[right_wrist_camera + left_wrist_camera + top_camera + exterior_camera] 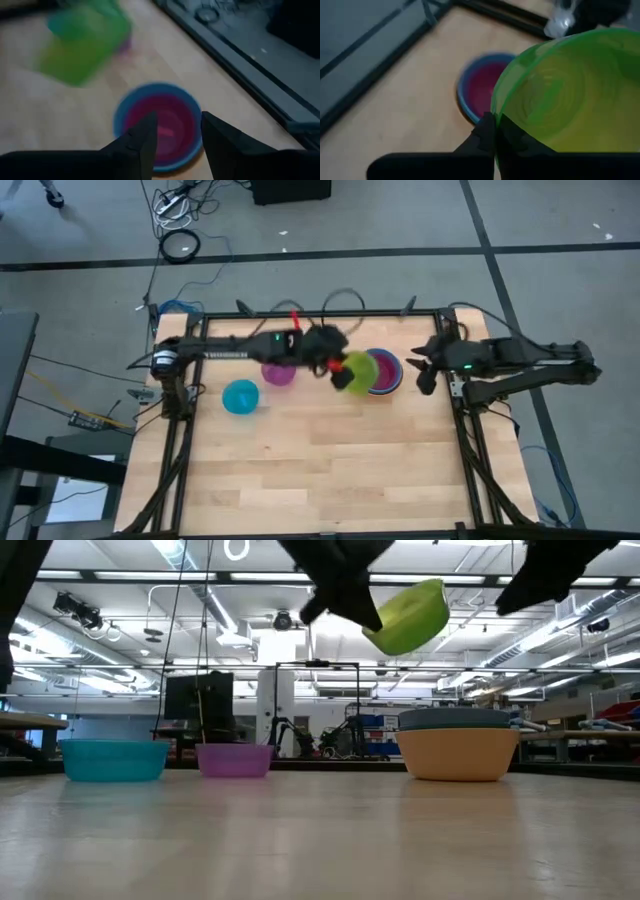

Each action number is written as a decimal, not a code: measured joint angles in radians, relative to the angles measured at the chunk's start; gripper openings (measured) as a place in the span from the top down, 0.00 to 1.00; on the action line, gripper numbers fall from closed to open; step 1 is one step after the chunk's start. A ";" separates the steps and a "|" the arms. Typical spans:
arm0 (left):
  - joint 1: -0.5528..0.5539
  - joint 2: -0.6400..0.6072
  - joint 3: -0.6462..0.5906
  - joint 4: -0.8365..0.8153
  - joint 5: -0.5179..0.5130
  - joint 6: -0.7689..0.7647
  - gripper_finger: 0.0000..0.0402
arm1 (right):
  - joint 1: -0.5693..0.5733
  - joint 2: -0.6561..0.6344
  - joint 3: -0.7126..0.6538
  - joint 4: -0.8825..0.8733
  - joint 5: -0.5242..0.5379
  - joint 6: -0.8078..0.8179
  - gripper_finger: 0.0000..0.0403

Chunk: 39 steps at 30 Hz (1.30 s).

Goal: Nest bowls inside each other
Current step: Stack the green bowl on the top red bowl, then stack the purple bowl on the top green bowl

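Up at the back of the table, the left gripper (pixel 495 137) has its fingers pinched on the rim of the green bowl (pixel 357 370), carrying it tilted in the air, clear of the wood, just beside the stack (pixel 384 372). That stack is already a few bowls deep: from table level it shows an orange bowl (pixel 458 753) on the outside with a darker rim or two above it, and from above you see a blue rim around a pink-red inside. The right gripper (pixel 176 145) hangs to the right of the stack with its fingers apart and nothing between them, so it looks like it's just waiting there. Further left, the purple bowl (pixel 278 373) and the cyan bowl (pixel 241 396) sit on the table on their own, not nested yet. So I'd say the step in hand is bringing green over to drop into the stack. The next move calls for levelling the bowl, centring it over the pink-red opening, lowering and letting go. The right gripper is parked off to the right of the landing spot, so it probably doesn't need to back off first.
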State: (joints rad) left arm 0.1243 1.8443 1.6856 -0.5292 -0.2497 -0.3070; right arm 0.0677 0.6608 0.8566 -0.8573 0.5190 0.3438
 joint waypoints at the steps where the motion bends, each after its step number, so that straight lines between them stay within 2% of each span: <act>1: 0.029 0.011 0.000 0.033 0.032 0.010 0.99 | 0.011 -0.032 0.000 0.001 0.001 0.009 0.66; 6: 0.125 0.133 0.000 0.214 0.248 -0.042 0.99 | 0.039 -0.160 0.000 0.002 0.005 0.047 0.66; 10: 0.122 0.205 0.009 0.301 0.286 -0.088 0.99 | 0.041 -0.202 0.000 0.002 0.005 0.048 0.66; 14: 0.123 0.237 0.036 0.293 0.262 -0.113 0.98 | 0.041 -0.203 0.000 -0.006 0.005 0.049 0.66; 20: 0.120 0.243 0.064 0.243 0.188 -0.148 0.86 | 0.041 -0.168 0.000 -0.009 0.005 0.047 0.66; 24: 0.119 0.244 0.064 0.237 0.203 -0.161 0.81 | 0.041 -0.137 0.000 -0.014 0.005 0.047 0.66; 30: 0.104 0.243 0.064 0.242 0.224 -0.166 0.80 | 0.041 -0.085 0.000 -0.014 0.004 0.047 0.66; 32: 0.103 0.236 0.074 0.224 0.262 -0.149 0.80 | 0.041 -0.061 0.000 -0.011 -0.004 0.048 0.66; 35: 0.099 0.185 0.135 0.099 0.263 -0.094 0.80 | 0.041 -0.008 0.000 0.008 -0.012 0.045 0.66; 39: 0.069 0.002 0.243 -0.113 0.101 0.006 0.80 | 0.038 0.090 0.000 0.128 0.011 -0.004 0.66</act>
State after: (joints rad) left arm 0.1929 1.8464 1.9283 -0.6421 -0.1487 -0.3011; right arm 0.1055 0.7504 0.8566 -0.7298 0.5299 0.3402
